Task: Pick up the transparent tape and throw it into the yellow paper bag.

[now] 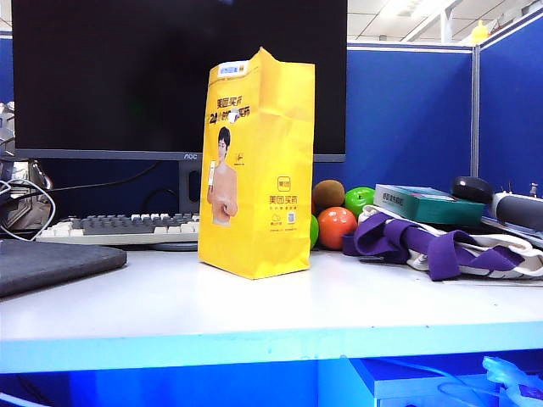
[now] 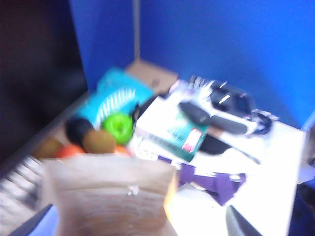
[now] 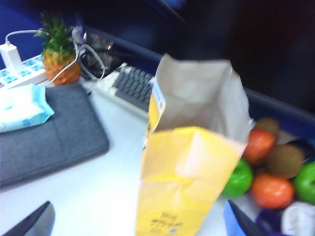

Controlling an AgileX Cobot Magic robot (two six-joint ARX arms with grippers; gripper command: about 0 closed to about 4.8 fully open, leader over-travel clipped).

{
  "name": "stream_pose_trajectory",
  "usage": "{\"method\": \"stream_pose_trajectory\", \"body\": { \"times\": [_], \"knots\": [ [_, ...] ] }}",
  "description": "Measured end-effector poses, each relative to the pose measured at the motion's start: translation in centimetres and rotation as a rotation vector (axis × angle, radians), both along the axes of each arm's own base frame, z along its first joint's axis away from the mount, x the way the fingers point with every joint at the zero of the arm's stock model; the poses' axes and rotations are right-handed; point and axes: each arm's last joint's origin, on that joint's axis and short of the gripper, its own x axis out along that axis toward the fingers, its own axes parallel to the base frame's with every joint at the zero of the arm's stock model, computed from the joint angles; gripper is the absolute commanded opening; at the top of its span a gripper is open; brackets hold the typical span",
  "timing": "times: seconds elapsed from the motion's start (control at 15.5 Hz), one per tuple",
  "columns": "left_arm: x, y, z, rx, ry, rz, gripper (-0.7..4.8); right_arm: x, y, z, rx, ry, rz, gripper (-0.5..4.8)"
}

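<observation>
The yellow paper bag (image 1: 259,170) stands upright in the middle of the white table, its mouth open at the top. In the blurred left wrist view my left gripper (image 2: 140,231) hangs right over the bag's mouth (image 2: 108,196), with its fingers (image 2: 241,223) wide apart and nothing between them. The right gripper (image 3: 142,228) hovers lower beside the bag (image 3: 187,167), open as well, with the bag below it. The transparent tape shows in no view. Neither arm appears in the exterior view.
Behind the bag are a monitor (image 1: 127,76) and a keyboard (image 1: 127,225). To its right lie an orange ball (image 1: 337,227), other fruit (image 1: 359,200), a purple-and-white cloth (image 1: 424,242) and a green box (image 1: 428,203). A grey pad (image 3: 49,137) and a pineapple (image 3: 59,54) sit left.
</observation>
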Motion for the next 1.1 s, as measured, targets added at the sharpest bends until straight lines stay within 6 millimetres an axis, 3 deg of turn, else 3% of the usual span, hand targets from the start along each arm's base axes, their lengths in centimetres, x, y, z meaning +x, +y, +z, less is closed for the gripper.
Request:
{"method": "stream_pose_trajectory", "body": {
  "times": [0.13,0.26,0.32,0.45,0.58,0.77,0.9,1.1],
  "knots": [
    [-3.9,3.3,3.2,0.014,-0.056,0.06,4.79,-1.6,-1.1,1.6,0.035,-0.059,-0.002,4.79],
    [-5.9,6.4,4.0,0.069,-0.009,0.21,4.79,-3.3,-2.2,3.0,0.068,-0.114,-0.001,4.79],
    [-7.7,9.3,4.2,0.123,0.051,0.363,4.79,-5.1,-3.3,4.2,0.099,-0.163,-0.004,4.79],
    [-10.9,13.1,5.1,0.135,0.093,0.514,4.79,-7.1,-4.7,5.5,0.139,-0.227,-0.019,4.79],
    [-13.9,15.8,6.0,0.086,0.098,0.569,4.79,-8.0,-5.3,5.9,0.147,-0.241,-0.029,4.79],
    [-15.5,17.0,5.9,0.002,0.163,0.506,4.79,-8.0,-5.1,5.6,0.14,-0.22,0.034,4.79],
    [-16.3,14.9,6.0,-0.026,0.172,0.315,4.79,-8.1,-5.1,5.6,0.14,-0.216,0.056,4.79],
    [-21.4,14.2,7.5,-0.062,0.1,0.308,4.79,-8.1,-5.1,5.5,0.136,-0.21,0.052,4.79]
  ]
}}
